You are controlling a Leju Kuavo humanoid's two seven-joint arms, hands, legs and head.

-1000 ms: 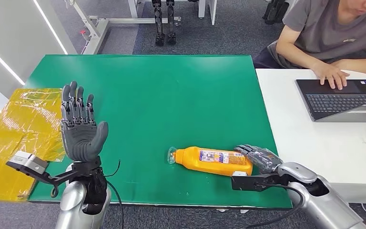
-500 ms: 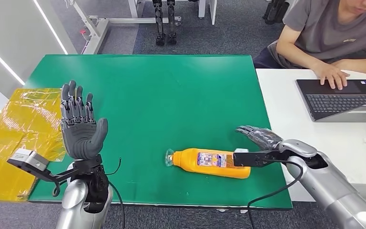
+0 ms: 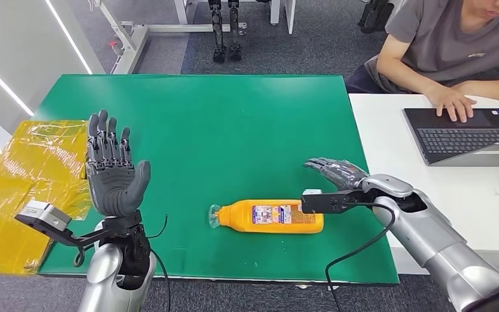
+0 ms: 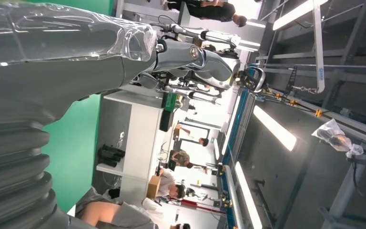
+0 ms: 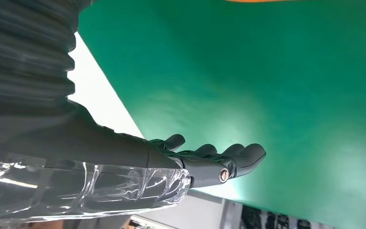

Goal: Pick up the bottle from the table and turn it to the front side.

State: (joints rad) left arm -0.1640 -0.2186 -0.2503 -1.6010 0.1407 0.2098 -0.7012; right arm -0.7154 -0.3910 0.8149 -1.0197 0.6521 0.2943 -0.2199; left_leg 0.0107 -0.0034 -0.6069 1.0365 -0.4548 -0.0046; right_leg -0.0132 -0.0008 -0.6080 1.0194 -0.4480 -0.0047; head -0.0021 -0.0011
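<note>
Covering most of the head view is the green table [image 3: 234, 123], with a white desk [image 3: 422, 195] butted against its right side and a yellow plastic sheet [image 3: 19, 188] off its left edge. At the white desk a person [image 3: 455, 45] sits with one hand on a laptop [image 3: 468, 136].

The left hand [image 3: 110, 172] is raised upright near the table's front left corner, palm showing, fingers straight and apart, holding nothing. The right arm [image 3: 429, 240] comes in from the lower right, and the right hand [image 3: 338, 174] hovers with fingers spread just above and beyond the bottle's base end; it grips nothing, and from the head view I cannot tell whether it touches the bottle at all. The right wrist view shows the fingers [image 5: 228, 155] extended over bare green surface, with an orange sliver at the picture's edge.

The orange bottle [image 3: 266, 216] lies on its side near the table's front edge, cap end pointing toward the left hand, base end under the camera bracket at the right wrist, a printed label facing up.

As a judgement, the task is at its start: the bottle is not yet picked up, and the grasp, the lift and the turn to the front side are all left to do.
</note>
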